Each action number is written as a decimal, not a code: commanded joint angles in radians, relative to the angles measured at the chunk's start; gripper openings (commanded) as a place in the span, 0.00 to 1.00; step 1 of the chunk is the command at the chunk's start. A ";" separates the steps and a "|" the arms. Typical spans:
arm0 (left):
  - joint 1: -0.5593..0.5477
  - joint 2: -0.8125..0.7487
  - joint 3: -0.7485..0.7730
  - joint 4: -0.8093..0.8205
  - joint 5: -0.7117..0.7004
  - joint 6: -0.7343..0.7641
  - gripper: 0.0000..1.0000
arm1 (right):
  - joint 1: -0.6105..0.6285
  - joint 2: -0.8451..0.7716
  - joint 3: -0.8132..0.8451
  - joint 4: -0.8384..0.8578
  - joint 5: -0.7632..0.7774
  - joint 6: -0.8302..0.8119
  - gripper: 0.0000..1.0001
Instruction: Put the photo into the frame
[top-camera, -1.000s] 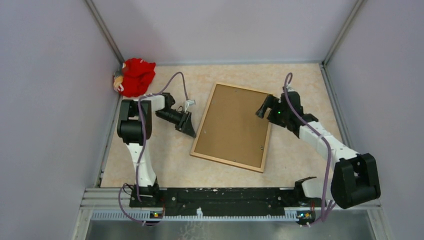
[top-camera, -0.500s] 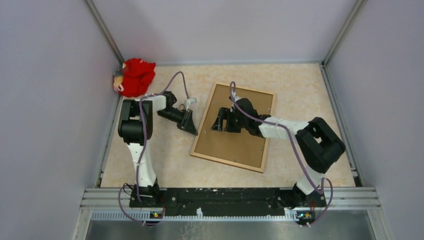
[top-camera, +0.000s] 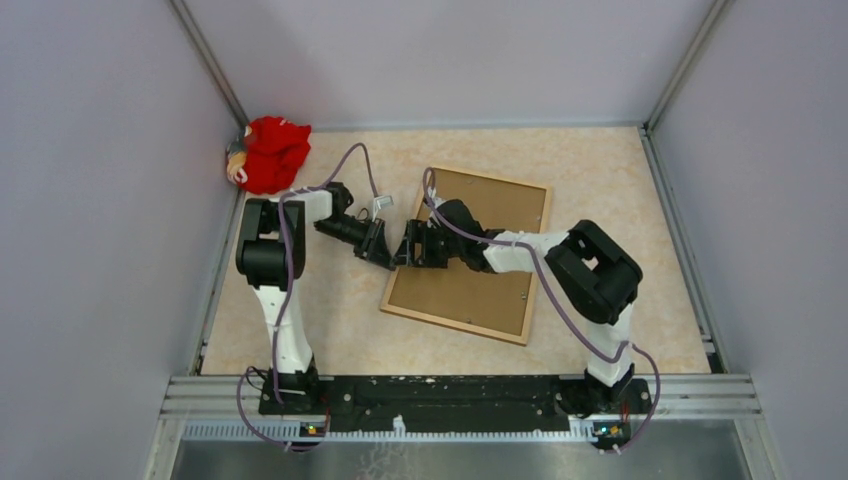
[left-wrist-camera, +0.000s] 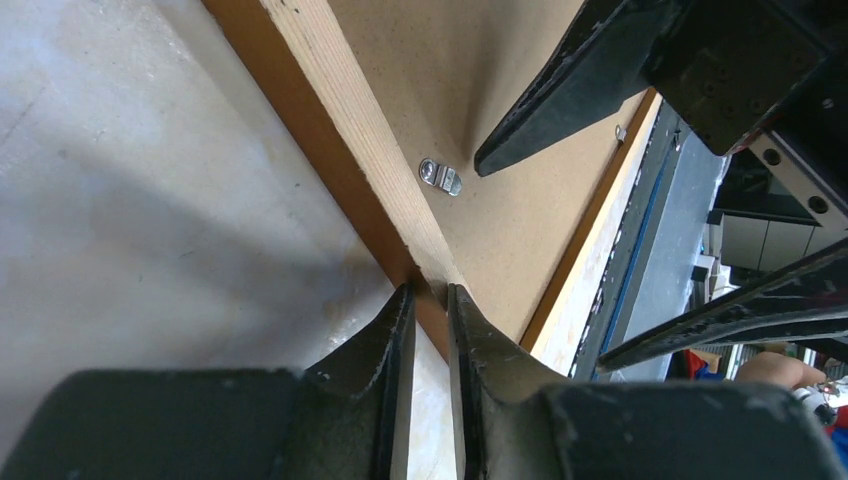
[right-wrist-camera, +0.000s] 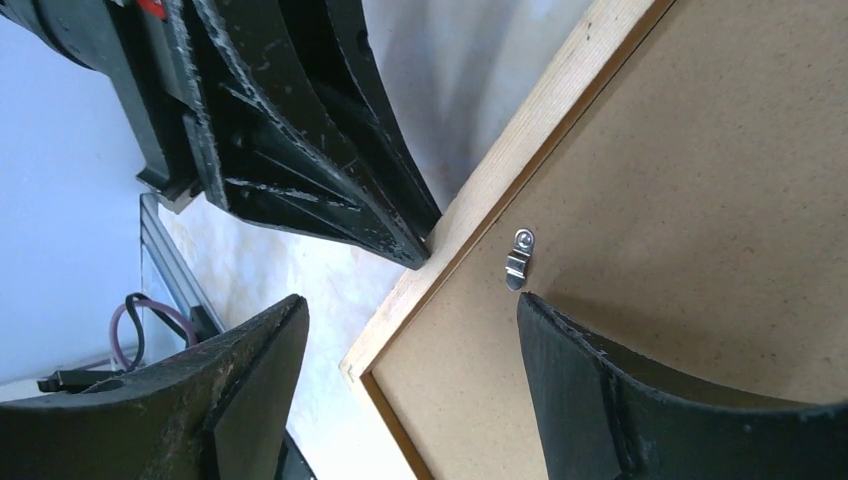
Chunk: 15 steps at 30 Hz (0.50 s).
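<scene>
The frame (top-camera: 460, 322) lies face down mid-table, its brown backing board (top-camera: 470, 285) facing up. The photo is not in view. My left gripper (top-camera: 388, 262) is at the frame's left edge; in the left wrist view its jaws (left-wrist-camera: 430, 300) are nearly closed, pinching the wooden moulding (left-wrist-camera: 350, 130). My right gripper (top-camera: 412, 248) is open just above the same edge. In the right wrist view it (right-wrist-camera: 412, 300) straddles the moulding (right-wrist-camera: 520, 150), one finger over the board beside a small metal clip (right-wrist-camera: 518, 257). The clip also shows in the left wrist view (left-wrist-camera: 440, 177).
A red cloth toy (top-camera: 272, 152) sits in the far left corner. Grey walls close in the table on three sides. The two grippers are almost touching at the frame's left edge. The black rail (top-camera: 450, 392) runs along the near edge.
My right arm has swung left across the frame, from its right edge to its left edge beside the left gripper. The left gripper has barely moved.
</scene>
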 joint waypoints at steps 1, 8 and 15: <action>-0.005 0.013 0.000 0.034 -0.015 0.009 0.25 | 0.010 0.024 0.045 0.042 -0.014 0.011 0.76; -0.005 0.004 0.003 0.029 -0.013 0.012 0.25 | 0.011 0.036 0.019 0.051 -0.017 0.017 0.75; -0.005 -0.002 -0.001 0.027 -0.023 0.016 0.25 | 0.007 0.036 0.029 0.033 -0.001 -0.002 0.75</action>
